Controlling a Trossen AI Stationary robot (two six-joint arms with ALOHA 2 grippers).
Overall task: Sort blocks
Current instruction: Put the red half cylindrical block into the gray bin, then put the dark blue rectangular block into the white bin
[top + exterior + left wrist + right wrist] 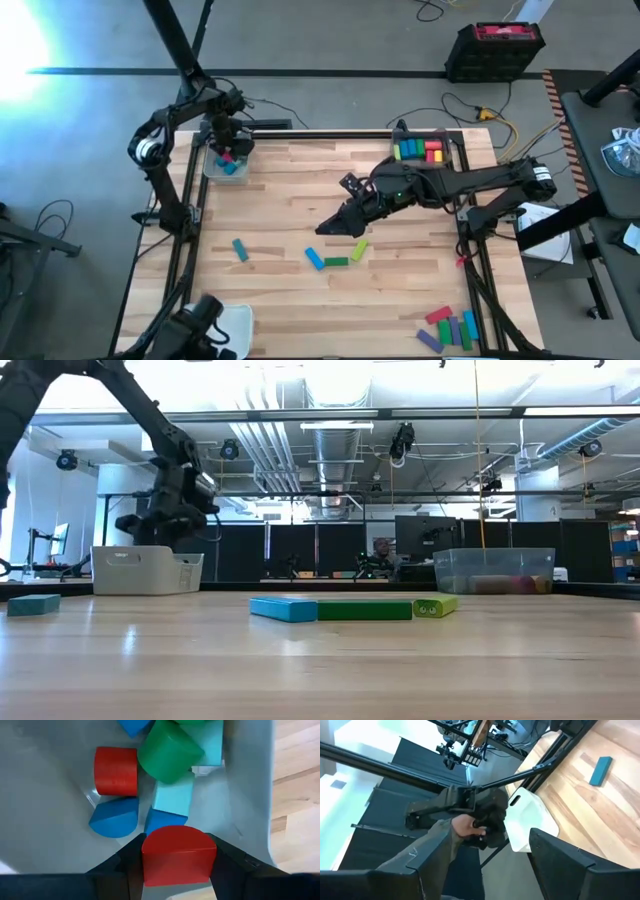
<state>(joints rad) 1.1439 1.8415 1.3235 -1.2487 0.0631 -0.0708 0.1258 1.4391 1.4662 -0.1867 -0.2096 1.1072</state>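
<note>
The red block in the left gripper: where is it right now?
The red block sits clamped in the left gripper, above the grey tray at the table's far left corner, over the blocks already in it.

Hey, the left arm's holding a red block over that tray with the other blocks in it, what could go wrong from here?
The left gripper clamps the red block right above a blue block in the grey tray. Dropped there, it may land on top and roll or tilt. The tray's wall is near, so a sideways drift could tip the block out onto the table.
</note>
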